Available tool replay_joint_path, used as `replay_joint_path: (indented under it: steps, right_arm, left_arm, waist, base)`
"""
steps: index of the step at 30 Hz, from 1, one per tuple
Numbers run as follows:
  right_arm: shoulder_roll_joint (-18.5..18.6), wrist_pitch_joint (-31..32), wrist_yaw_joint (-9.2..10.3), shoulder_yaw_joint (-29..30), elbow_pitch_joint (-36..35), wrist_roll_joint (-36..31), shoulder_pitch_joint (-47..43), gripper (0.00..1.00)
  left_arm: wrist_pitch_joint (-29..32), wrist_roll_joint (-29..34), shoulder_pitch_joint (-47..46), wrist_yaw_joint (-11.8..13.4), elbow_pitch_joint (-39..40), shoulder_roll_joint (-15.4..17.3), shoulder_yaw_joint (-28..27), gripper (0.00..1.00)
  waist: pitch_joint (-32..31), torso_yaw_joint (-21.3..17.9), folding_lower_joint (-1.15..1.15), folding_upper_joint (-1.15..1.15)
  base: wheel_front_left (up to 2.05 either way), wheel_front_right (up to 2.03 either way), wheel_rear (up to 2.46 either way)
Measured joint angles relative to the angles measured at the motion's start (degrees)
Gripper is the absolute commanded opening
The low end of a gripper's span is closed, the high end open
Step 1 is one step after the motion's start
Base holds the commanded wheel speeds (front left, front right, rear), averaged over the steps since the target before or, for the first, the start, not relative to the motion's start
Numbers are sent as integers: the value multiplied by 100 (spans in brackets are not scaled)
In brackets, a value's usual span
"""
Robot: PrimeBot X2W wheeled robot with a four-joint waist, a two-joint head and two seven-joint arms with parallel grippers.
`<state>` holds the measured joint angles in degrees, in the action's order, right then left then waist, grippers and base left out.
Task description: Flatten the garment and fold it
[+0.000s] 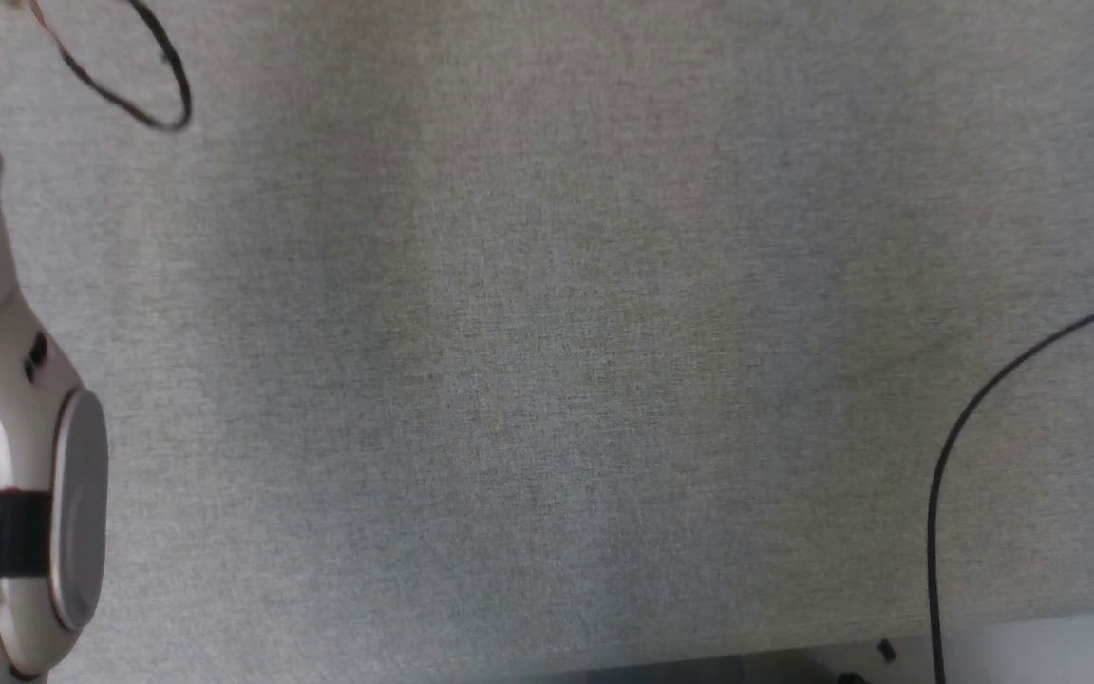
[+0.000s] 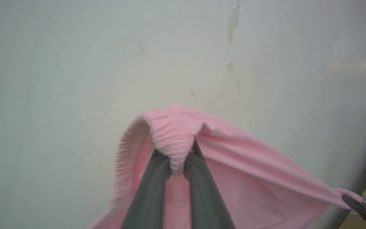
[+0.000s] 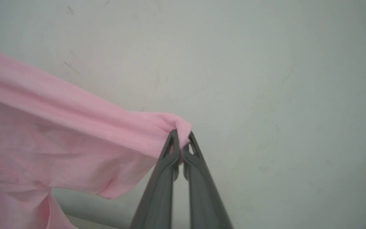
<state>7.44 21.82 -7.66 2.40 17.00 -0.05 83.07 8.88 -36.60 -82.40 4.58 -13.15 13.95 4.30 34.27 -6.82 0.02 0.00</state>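
While left gripper pinches the garment waistband, right gripper clamps perhaps its hem

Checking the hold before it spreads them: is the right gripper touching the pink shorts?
Touching. The right wrist view shows the right gripper shut on a bunched corner of the pink shorts.

No readable text or markings
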Motion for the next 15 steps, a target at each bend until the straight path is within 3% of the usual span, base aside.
replay_joint_path:
  steps: [7, 12, 15]
  right_arm:
    - [9, -342, 0, 27, 238, 144, -236, 0]
    - [290, 244, 3, -275, 176, 648, -1627, 0]
    - [506, 666, 4, -383, -159, 1004, -2735, 0]
  left_arm:
    - [-280, -123, 216, -453, -404, -42, 48, 0]
    - [31, 30, 1555, -817, -483, 180, 600, 0]
    - [298, 88, 2593, -907, -312, 301, 946, 0]
  waist:
    - [156, 69, -1, 0]
    - [-83, 135, -2, 0]
    - [-321, 187, -3, 0]
  base:
    - [0, 0, 0]
    - [0, 0, 0]
    - [0, 0, 0]
